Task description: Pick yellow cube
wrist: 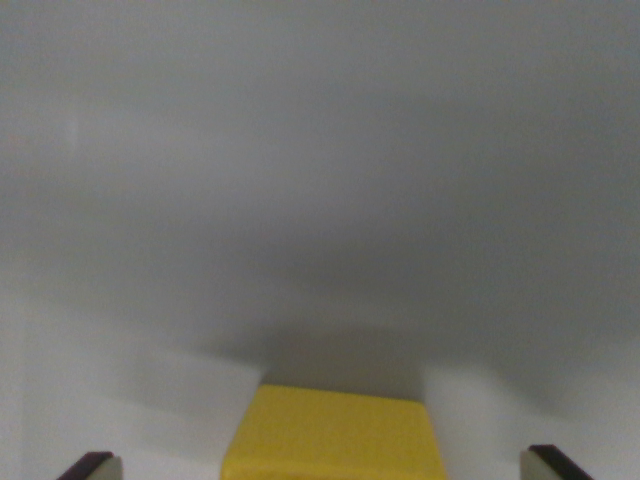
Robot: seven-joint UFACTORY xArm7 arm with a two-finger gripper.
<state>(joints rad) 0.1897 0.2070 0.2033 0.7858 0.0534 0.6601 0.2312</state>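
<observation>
Straddling the yellow cube (335, 435) at the wrist view's bottom edge, the hand (325, 468) stands spread apart, fingertips clear of both sides. Beyond lies bare grey bench (320, 180). Approach appears unfinished; closing and lifting remain.

A plain, pale grey worktop (320, 150) fills the wrist view, blurred and unmarked. A yellow cube (335, 435) sits directly on it at the bottom centre, casting a soft dark shadow just beyond its far edge.
</observation>
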